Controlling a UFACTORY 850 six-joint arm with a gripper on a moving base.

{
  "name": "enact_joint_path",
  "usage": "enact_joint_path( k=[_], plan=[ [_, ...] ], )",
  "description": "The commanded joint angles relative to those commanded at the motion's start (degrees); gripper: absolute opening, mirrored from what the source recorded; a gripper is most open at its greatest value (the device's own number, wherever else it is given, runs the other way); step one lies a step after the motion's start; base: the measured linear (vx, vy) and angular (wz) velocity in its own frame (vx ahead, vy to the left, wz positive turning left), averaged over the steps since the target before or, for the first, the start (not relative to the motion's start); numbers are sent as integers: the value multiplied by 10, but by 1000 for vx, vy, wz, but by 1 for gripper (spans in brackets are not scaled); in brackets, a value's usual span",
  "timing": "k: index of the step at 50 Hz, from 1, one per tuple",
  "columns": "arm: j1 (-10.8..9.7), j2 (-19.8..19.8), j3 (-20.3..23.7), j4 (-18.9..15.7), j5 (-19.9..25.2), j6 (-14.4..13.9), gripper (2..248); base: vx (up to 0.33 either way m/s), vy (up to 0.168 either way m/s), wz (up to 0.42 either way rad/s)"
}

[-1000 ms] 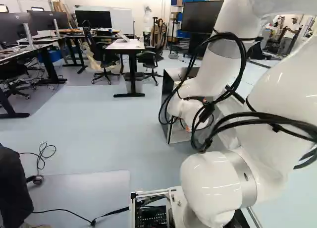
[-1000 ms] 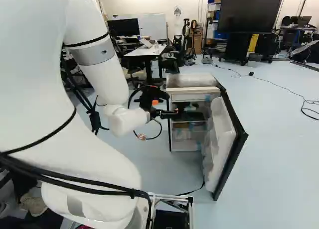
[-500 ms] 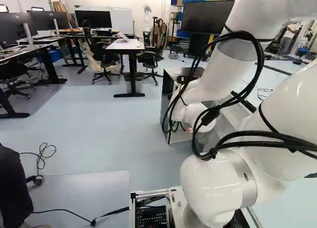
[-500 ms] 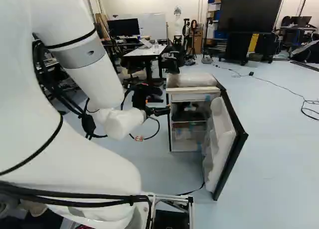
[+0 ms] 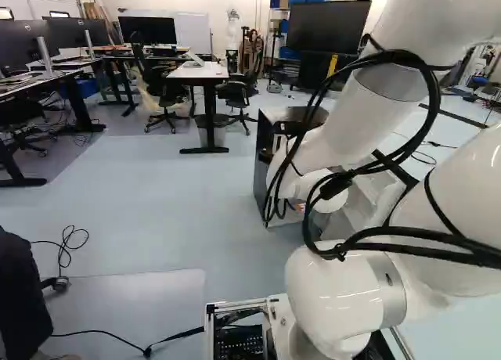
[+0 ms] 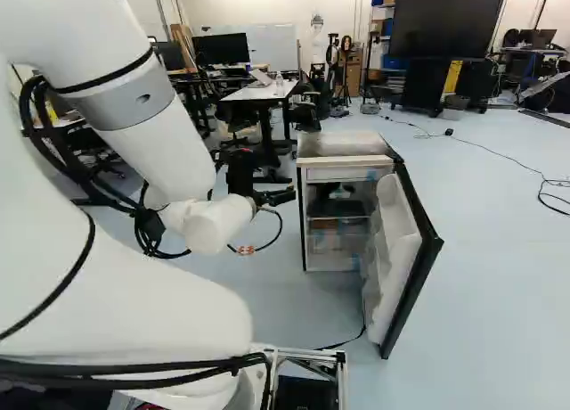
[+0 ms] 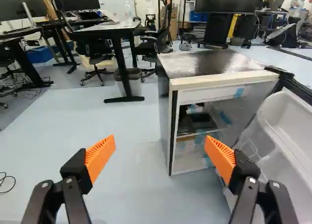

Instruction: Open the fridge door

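Black two-fingered gripper [image 6: 291, 195], spread, hangs near the front edge of the boxy dark-topped fridge [image 7: 209, 63]; its white-lined black door [image 6: 392, 258] stands open.

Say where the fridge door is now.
In the right base view, the fridge door stands swung open at the right of the fridge body, with the tool at the body's left.

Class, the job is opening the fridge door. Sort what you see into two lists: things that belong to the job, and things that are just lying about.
Belongs to the job:
- fridge
- door, standing open
- arm
- end effector, open

Just lying about:
- white table
- bin
- black chair
- large screen
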Motion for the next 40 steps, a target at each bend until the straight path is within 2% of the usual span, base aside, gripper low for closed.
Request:
enact_joint_path(
  k=[19,40],
  plan=[
    [1,15,7,-28,-9,0,247,0,0,0],
    [1,19,9,-34,-10,0,247,0,0,0]
  ],
)
